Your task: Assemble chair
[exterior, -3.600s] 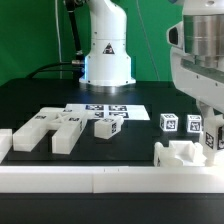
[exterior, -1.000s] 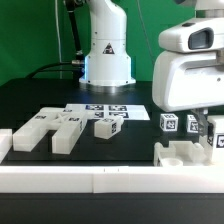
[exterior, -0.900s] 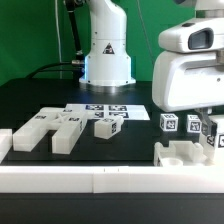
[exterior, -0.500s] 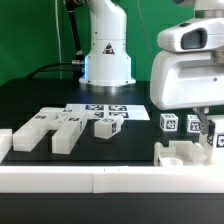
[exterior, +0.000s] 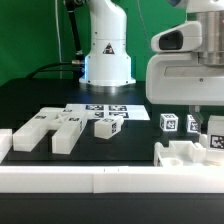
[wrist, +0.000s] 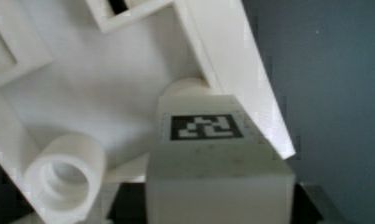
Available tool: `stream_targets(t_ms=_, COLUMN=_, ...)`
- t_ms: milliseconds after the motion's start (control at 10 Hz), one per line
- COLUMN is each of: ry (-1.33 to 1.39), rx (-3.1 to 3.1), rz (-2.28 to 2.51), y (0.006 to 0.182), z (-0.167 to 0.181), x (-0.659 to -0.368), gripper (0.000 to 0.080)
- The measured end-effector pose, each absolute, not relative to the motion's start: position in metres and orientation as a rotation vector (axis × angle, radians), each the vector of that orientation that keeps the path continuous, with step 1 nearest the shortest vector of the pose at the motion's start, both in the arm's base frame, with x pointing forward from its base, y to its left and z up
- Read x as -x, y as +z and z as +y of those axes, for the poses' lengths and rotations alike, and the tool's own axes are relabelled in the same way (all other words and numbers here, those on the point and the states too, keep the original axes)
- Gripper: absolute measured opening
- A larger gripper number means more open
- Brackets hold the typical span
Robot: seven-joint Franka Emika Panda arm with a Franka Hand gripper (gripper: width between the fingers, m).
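Note:
My gripper [exterior: 213, 130] at the exterior view's right is shut on a small white tagged post [exterior: 215, 140]. It holds the post standing in a white notched chair block [exterior: 180, 155] that lies against the border rail. In the wrist view the post [wrist: 210, 150] sits between my dark fingers [wrist: 134, 200], its tag facing the camera. Beneath it is the white block with a round socket [wrist: 59, 175]. Two more tagged posts [exterior: 169, 122] [exterior: 194, 123] stand behind the block.
Two notched white blocks [exterior: 45, 130] and a small tagged block [exterior: 107, 126] lie at the exterior view's left and middle. The marker board [exterior: 105, 111] lies behind them. The long white border rail [exterior: 100, 180] runs along the front. The robot base [exterior: 107, 50] stands at the back.
The arm's wrist has turned in place. The held post has stayed in the right block. Other parts have not moved.

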State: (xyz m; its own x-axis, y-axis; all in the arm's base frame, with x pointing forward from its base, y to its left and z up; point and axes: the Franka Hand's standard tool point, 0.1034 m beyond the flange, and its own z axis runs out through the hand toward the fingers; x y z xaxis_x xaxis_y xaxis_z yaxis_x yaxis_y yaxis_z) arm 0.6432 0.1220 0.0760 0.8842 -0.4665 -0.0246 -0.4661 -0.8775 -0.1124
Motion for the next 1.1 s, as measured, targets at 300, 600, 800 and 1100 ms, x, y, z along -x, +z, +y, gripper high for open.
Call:
stream_targets(t_ms=300, ry=0.03, rx=2.799, rz=1.116, y=0.0757, z=0.1192, x=-0.6432, gripper=0.0291)
stream_targets(t_ms=600, ry=0.063, rx=2.612, rz=1.503, y=0.0752, z=0.1173, x=-0.6428, gripper=0.0291)
stream_targets(t_ms=800, ry=0.074, rx=2.543, rz=1.623, y=0.0752, z=0.1169, x=-0.6425, gripper=0.0291)
stream_targets(t_ms=1100, ry=0.096, rx=2.366, rz=1.882, y=0.075, z=0.1163, x=-0.6419, gripper=0.0291)
